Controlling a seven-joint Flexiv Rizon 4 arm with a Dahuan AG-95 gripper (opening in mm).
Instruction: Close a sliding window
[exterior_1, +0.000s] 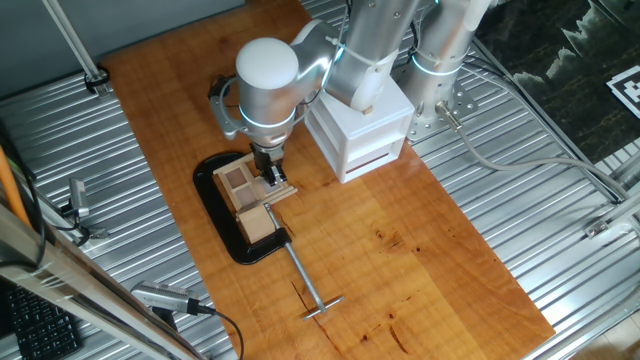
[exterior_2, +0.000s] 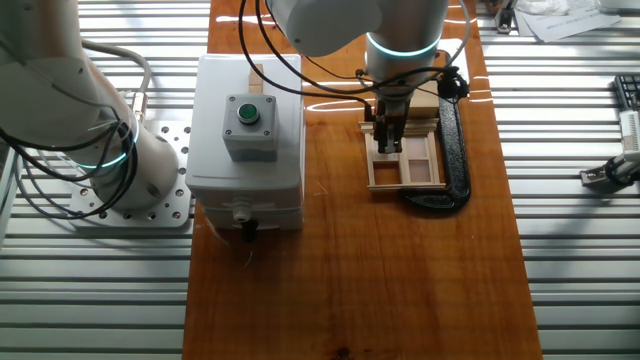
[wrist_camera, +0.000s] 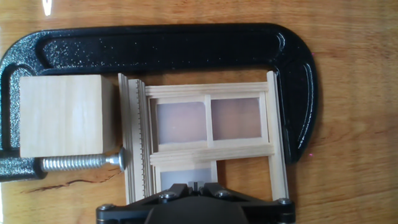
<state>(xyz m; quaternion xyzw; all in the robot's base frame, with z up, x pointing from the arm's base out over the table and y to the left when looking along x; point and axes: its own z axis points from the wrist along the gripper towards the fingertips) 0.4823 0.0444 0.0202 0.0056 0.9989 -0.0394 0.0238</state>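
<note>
In the hand view I see a wood block (wrist_camera: 67, 116) at left, beside the clamp (wrist_camera: 186, 43) screw (wrist_camera: 81, 163), with the window (wrist_camera: 208, 140) just to its right at frame centre. The black clamp arcs over the top and down the right side. My gripper (wrist_camera: 196, 185) sits at the bottom edge, its fingertips drawn close together and touching the window's lower sash; I cannot tell whether they pinch anything.

In one fixed view the window (exterior_1: 250, 195) lies left of centre on the table (exterior_1: 420, 240), directly below the gripper (exterior_1: 270, 175), with the white box (exterior_1: 360, 135) to its right.

In the other fixed view the box (exterior_2: 245, 140) stands left and the window (exterior_2: 408, 155) right of centre, under the gripper (exterior_2: 390, 140).
</note>
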